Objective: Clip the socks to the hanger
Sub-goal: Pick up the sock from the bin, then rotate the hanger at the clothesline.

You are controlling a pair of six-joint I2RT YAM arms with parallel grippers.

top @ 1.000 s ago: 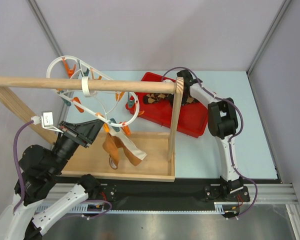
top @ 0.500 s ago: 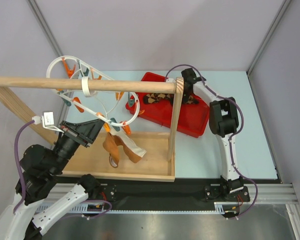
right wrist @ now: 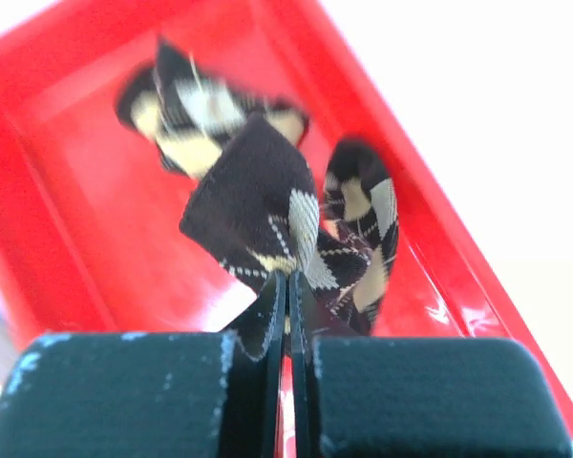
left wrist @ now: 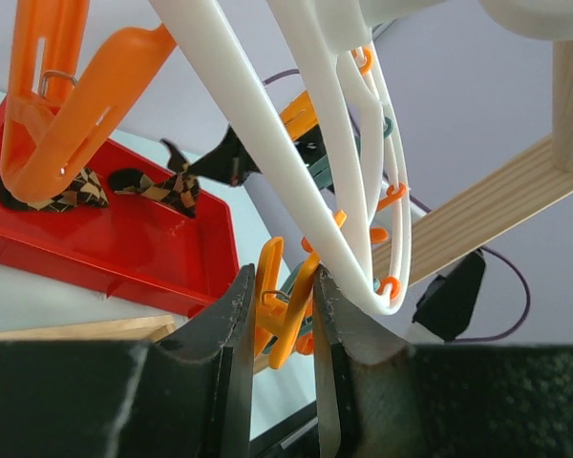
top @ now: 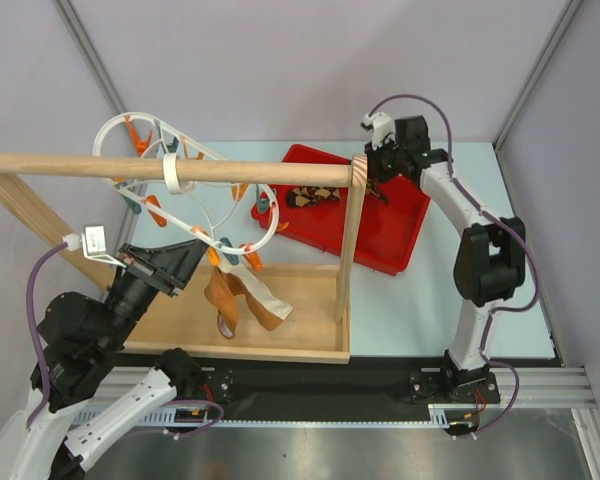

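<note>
My right gripper (right wrist: pixel 286 286) is pinching fully closed on one argyle sock (right wrist: pixel 258 196), holding it above the red tray (right wrist: pixel 67 239) at 1 o'clock on the table. A second sock (right wrist: pixel 191 105) is lying in that tray. My left gripper (left wrist: pixel 285 305) is standing narrowly parted, squeezing an orange peg (left wrist: pixel 286 329) at the 5 o'clock edge of the hanger (left wrist: pixel 253 114), which is hanging from the wooden rod (top: pixel 80 166) at 10 o'clock.

White links (top: pixel 450 195), black joints (top: pixel 490 262), purple cables (top: pixel 410 97) — dark gripper fingers (left wrist: pixel 231 353)
</note>
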